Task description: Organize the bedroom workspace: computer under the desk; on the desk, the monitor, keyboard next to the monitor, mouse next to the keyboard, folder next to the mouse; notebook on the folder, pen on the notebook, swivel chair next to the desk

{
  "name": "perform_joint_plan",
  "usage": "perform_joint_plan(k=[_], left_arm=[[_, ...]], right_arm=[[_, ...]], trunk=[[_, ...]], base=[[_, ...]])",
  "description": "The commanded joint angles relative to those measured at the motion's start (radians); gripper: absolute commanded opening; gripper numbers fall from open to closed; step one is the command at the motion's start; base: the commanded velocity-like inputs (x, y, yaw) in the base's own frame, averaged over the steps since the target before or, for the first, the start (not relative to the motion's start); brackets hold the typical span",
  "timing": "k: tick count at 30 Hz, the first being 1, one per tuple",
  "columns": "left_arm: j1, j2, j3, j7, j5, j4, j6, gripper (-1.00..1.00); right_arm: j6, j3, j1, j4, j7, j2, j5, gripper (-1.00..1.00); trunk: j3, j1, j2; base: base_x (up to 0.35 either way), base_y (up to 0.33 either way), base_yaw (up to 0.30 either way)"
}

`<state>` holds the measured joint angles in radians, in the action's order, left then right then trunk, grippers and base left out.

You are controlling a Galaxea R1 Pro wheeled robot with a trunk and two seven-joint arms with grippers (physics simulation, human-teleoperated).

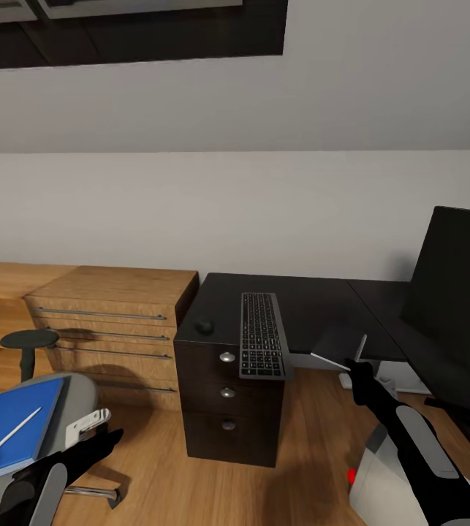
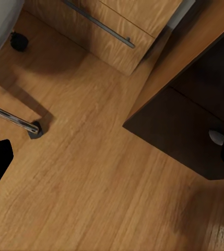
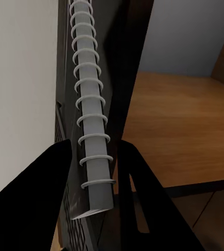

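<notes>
Notebook (image 3: 93, 130) first: the right end effector (image 1: 361, 367) has it clamped by the spiral spine, fingers either side of the coils, holding it tilted over the counter (image 1: 315, 307) edge, presumably because the blue folder (image 1: 15, 427) it must sit on is not there yet. That folder lies on the swivel chair (image 1: 81, 394) at eight o'clock, pen (image 1: 8, 437) across it. Left end effector (image 1: 96, 446) hangs spread and empty beside the chair, handy for the folder. Keyboard (image 1: 262, 334) overhangs the counter's front, mouse (image 1: 204, 326) left of it, monitor (image 1: 457, 292) at three o'clock.
</notes>
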<state>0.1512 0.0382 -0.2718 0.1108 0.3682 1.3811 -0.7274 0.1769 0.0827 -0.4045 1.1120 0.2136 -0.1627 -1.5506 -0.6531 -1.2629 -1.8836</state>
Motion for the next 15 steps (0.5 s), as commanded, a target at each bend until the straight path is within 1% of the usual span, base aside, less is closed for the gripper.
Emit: perform_joint_plan(k=[1, 7, 15], left_arm=[[0.001, 0.0, 0.0, 0.009, 0.011, 0.001, -0.004, 1.0], [0.001, 0.0, 0.0, 0.01, 0.011, 0.001, -0.004, 1.0], [0.001, 0.0, 0.002, 0.009, 0.011, -0.002, -0.006, 1.0]], right_arm=[[0.004, 0.002, -0.001, 0.002, 0.006, 0.0, -0.006, -1.0], [0.004, 0.002, -0.001, 0.002, 0.006, 0.0, -0.006, -1.0], [0.004, 0.002, -0.001, 0.002, 0.006, 0.0, -0.006, -1.0]], trunk=[[-0.001, 0.0, -0.001], [-0.001, 0.0, -0.001], [-0.001, 0.0, -0.001]], base=[[0.0, 0.0, 0.0], [0.002, 0.0, 0.0], [0.081, 0.0, 0.0]])
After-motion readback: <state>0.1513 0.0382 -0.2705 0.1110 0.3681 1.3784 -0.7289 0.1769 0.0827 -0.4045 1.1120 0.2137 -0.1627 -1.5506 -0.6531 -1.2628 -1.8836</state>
